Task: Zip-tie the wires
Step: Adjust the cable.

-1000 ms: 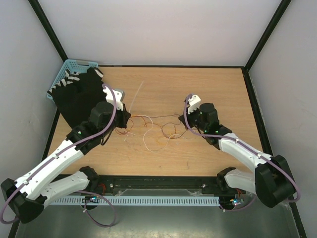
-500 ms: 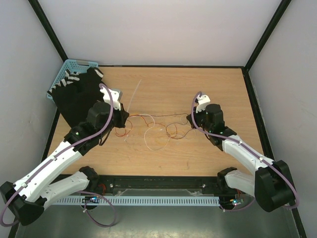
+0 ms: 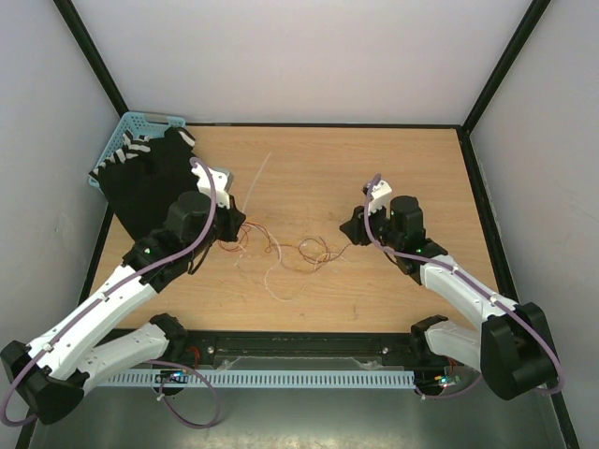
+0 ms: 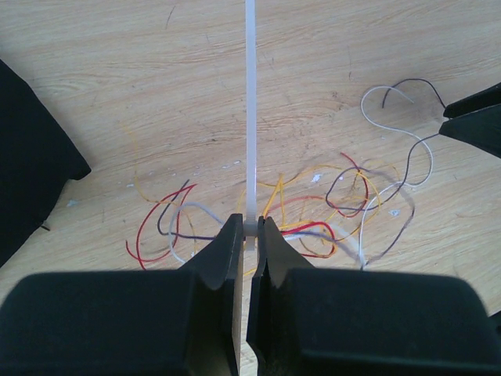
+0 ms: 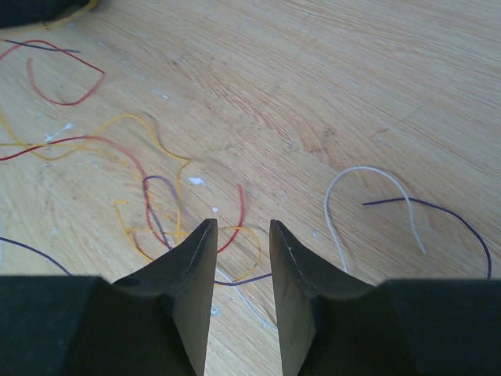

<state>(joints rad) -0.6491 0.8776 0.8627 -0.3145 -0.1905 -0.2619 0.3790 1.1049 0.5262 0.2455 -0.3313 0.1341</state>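
**Thin pale plastic zip tie [image 4: 250, 117] in left gripper [image 4: 249, 229]**

Jaws clamped on its near end, and the strip points straight ahead. The tangle of thin red, orange and brown wires [image 3: 298, 251] lies under and right of it on the wood table [image 3: 393, 159], between the 2 arms. Over the tangle's other end sits the right gripper [image 5: 241, 229], jaws apart.

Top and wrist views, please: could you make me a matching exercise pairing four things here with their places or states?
1 zip tie
2 wires
3 right gripper
4 basket

A open, holding nothing
B by the table's far left corner
C pinched in the left gripper
D loose on the table, between the arms

Pairs: 1-C, 2-D, 3-A, 4-B
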